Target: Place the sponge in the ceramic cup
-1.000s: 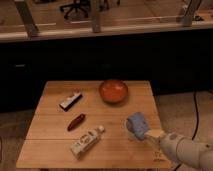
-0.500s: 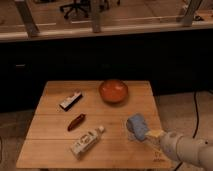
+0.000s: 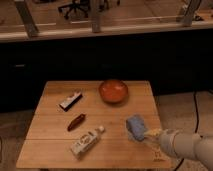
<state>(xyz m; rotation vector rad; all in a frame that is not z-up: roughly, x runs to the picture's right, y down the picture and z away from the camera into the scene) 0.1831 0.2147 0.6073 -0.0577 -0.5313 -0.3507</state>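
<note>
The sponge is held tilted by the closed gripper at 4 o'clock on the table, 5 o'clock from the red bowl. The ceramic cup is partly seen under the sponge; its mouth should be found before any release.

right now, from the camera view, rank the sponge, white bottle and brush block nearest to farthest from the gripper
The gripper is at the front right, near the table edge.
1. sponge: right beside the gripper, front right
2. white bottle: lying front centre
3. black-and-white brush block: back left, farthest
</note>
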